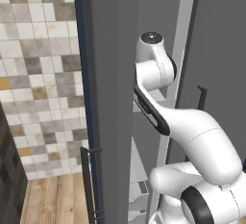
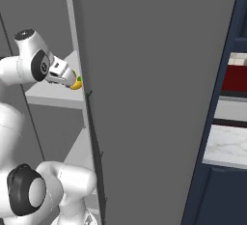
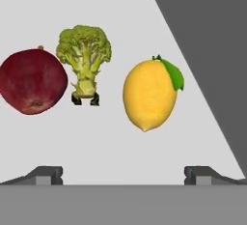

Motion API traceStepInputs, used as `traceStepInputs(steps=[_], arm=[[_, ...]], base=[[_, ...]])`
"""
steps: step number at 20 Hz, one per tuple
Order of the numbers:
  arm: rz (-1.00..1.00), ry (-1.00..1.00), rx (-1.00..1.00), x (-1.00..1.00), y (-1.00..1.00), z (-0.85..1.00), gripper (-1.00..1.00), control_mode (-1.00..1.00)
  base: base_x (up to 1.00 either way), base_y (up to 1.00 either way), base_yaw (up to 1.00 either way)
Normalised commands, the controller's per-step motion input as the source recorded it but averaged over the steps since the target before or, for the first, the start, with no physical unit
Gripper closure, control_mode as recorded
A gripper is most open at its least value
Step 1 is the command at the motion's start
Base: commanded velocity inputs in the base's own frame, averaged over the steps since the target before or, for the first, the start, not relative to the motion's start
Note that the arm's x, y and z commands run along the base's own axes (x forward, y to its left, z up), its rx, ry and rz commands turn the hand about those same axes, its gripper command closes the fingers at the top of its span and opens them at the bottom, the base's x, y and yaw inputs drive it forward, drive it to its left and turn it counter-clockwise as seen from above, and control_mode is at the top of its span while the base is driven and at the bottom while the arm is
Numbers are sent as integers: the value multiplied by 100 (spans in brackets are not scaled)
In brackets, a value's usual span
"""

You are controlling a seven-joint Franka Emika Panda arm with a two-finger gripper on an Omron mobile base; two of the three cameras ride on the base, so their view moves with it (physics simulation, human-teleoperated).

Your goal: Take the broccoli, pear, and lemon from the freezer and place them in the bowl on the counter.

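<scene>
Our claw (image 3: 123, 173) spread wide and grasping nothing inside the freezer (image 2: 144, 98), on its pale shelf (image 3: 106, 142) we see the lemon (image 3: 148, 95) right, broccoli (image 3: 84, 57) centre touching the pear (image 3: 33, 81) left

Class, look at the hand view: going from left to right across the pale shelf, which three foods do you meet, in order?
pear → broccoli → lemon
</scene>
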Motion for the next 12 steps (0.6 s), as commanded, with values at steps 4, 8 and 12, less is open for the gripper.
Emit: traceStepInputs(steps=[4,8,12], arm=[[-4,0,0,29,-5,-10,-100,-100],[-3,0,0,19,-22,-2,-100,-100],[-5,0,0,23,-11,-11,-100,-100]], base=[[0,0,0],[0,0,0],[0,0,0]])
